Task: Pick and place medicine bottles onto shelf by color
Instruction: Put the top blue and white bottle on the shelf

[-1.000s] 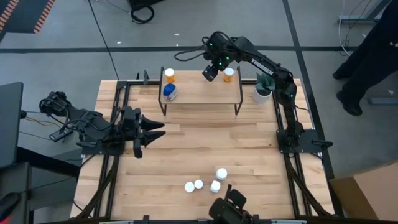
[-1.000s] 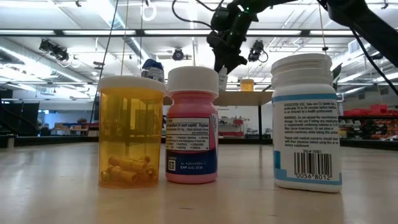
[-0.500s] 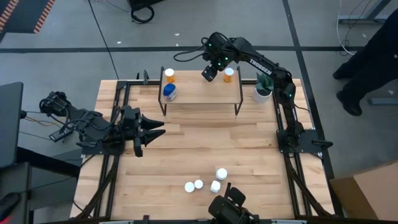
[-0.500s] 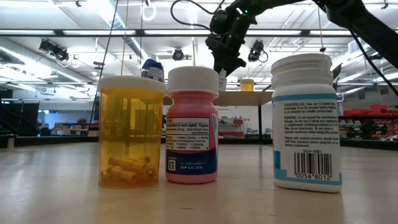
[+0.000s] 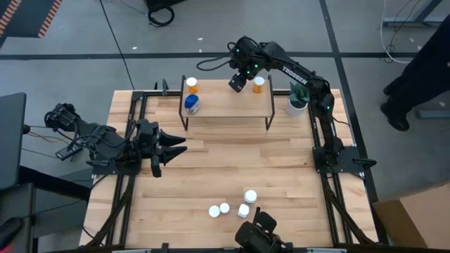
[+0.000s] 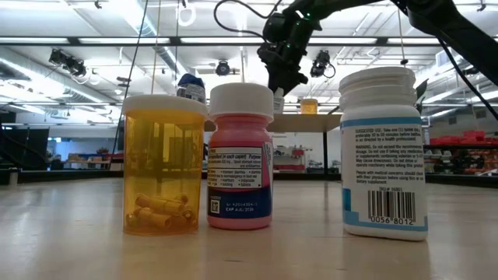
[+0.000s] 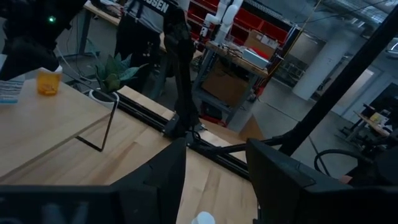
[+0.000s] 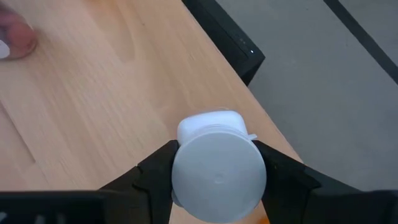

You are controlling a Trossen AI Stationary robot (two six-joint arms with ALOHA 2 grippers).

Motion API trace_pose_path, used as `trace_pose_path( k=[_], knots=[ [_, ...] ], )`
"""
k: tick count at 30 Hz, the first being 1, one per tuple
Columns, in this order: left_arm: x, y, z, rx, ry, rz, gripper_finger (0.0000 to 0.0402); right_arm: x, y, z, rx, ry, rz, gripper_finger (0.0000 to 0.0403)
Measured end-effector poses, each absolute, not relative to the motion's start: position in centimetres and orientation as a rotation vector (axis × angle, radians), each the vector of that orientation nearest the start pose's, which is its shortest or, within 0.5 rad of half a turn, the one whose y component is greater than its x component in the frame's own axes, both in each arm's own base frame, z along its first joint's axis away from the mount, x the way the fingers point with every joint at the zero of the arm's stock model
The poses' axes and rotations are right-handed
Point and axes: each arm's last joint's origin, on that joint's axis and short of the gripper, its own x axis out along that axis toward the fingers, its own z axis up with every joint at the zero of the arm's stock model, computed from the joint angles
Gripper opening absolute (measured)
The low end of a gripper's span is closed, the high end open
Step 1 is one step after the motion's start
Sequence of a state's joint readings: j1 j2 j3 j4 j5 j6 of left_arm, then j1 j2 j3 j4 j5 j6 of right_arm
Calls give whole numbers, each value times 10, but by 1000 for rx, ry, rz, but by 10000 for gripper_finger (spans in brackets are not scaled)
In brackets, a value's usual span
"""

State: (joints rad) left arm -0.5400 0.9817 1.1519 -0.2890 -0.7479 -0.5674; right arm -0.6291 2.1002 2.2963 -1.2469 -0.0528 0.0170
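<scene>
Clamped between my right fingers (image 8: 217, 180) is a white-capped bottle (image 8: 219, 171), which I hold over the far edge of the shelf (image 5: 228, 107). Taking the shelf as my landmark, the table (image 5: 232, 176) spreads beneath and in front of it. My left fingers (image 5: 176, 146) wait spread apart with nothing between them, off the shelf's front left corner. A potted plant (image 5: 298, 98) stands just off its right end. On the shelf stand a blue bottle (image 5: 191, 104) and an orange bottle (image 5: 191, 86) at the left end, and another orange bottle (image 5: 259, 84) near the right. Four white-capped bottles (image 5: 243, 209) cluster well in front of it.
</scene>
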Motion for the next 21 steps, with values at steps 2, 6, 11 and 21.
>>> trace_pose_path(
  k=[2,6,11,21],
  knots=[
    [176,-82,413,-493,34,228,173,348,-252,354,369,1000,-530,201],
    [176,-82,413,-493,34,228,173,348,-252,354,367,1001,-528,209],
    [176,-82,413,-493,34,228,177,349,-251,354,361,1001,-517,214],
    [176,-82,413,-493,34,228,173,350,-250,354,343,1005,-502,216]
  ],
)
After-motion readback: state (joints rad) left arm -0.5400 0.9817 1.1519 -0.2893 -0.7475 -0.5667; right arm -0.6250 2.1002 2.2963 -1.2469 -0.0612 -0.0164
